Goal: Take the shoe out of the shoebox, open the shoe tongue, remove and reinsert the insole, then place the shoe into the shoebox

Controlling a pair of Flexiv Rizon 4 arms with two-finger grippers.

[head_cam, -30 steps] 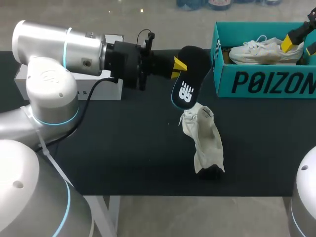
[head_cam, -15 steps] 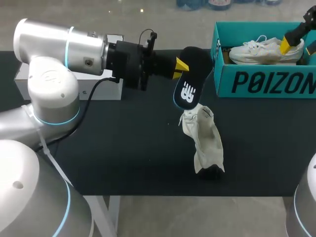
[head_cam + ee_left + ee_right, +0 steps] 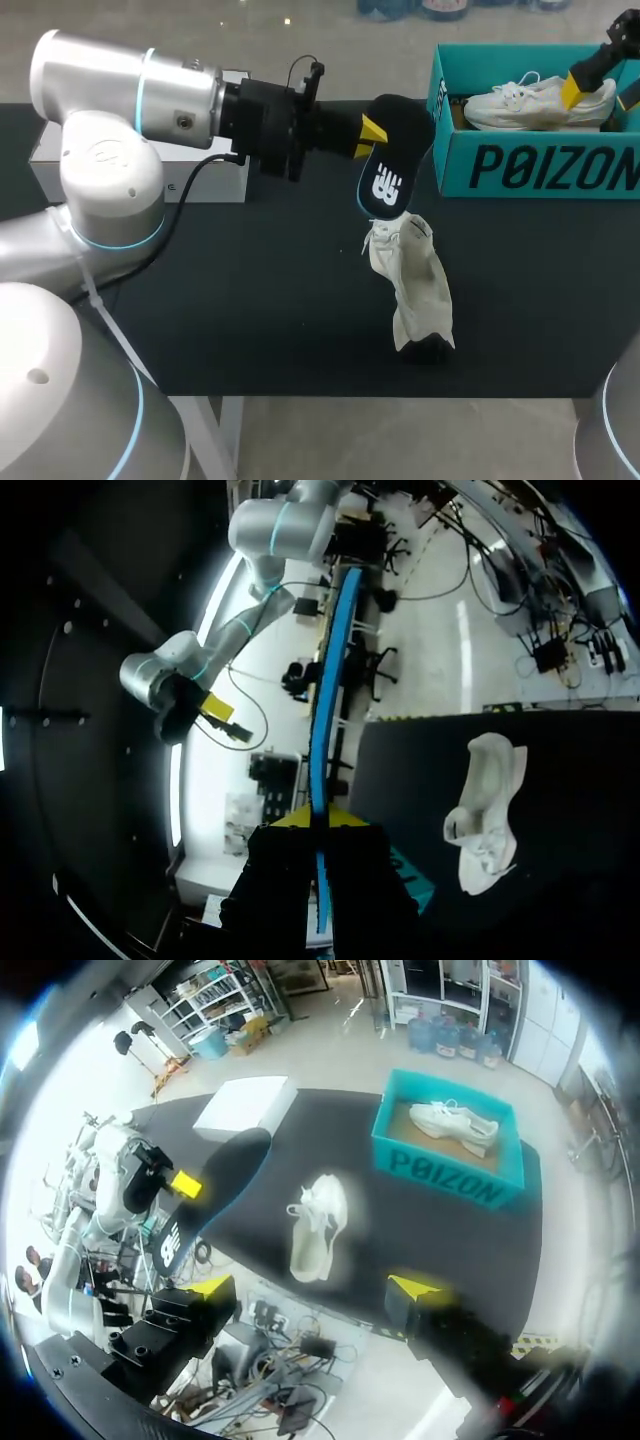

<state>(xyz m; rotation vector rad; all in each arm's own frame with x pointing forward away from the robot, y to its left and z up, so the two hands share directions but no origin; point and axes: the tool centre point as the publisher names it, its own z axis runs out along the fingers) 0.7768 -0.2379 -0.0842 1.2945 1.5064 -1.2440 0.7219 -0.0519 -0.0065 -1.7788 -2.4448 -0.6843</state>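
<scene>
Reinsertion is calling for a slow, end-first slide. The left gripper (image 3: 318, 825) is pinching the black insole (image 3: 390, 150) by its side edge, near the middle, and it should be angling the free end into the collar of the white shoe (image 3: 410, 285) lying on the table (whether they are touching is unclear). The shoe is sitting well below those jaws. The right gripper (image 3: 312, 1286) is hanging wide open near the teal shoebox (image 3: 540, 165).

Even overhead light, matte black table (image 3: 250, 300), pale shoe (image 3: 412, 285) bright against it, white glare in both wrist views
</scene>
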